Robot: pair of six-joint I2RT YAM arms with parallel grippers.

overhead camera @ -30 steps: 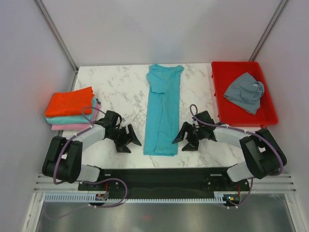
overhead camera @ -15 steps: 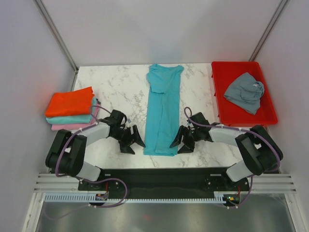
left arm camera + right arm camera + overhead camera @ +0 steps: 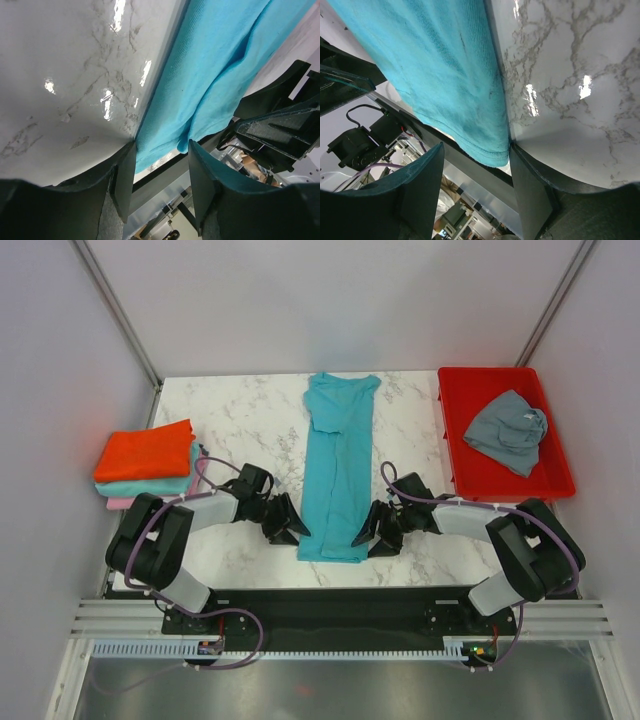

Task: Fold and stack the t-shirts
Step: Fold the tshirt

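The turquoise t-shirt (image 3: 338, 470) lies flat as a long narrow strip down the middle of the marble table (image 3: 240, 420), collar end at the far side and hem towards my bases. My left gripper (image 3: 290, 525) sits low at the near left corner of that hem, and my right gripper (image 3: 368, 533) sits at the near right corner, so the two face each other across the cloth. In the left wrist view my jaws stand spread with the corner of the hem lying between them, and the cloth reaches from one jaw to the other. In the right wrist view my jaws are also spread. The hem's edge reaches in between them and lies against one jaw, with nothing pinched. At the table's left edge the orange-red t-shirt (image 3: 145, 450) rests folded on the teal t-shirt (image 3: 145, 486), which rests on the pink t-shirt (image 3: 130, 503). The slate grey t-shirt (image 3: 508, 430) lies crumpled in the red tray (image 3: 455, 475) at the far right.
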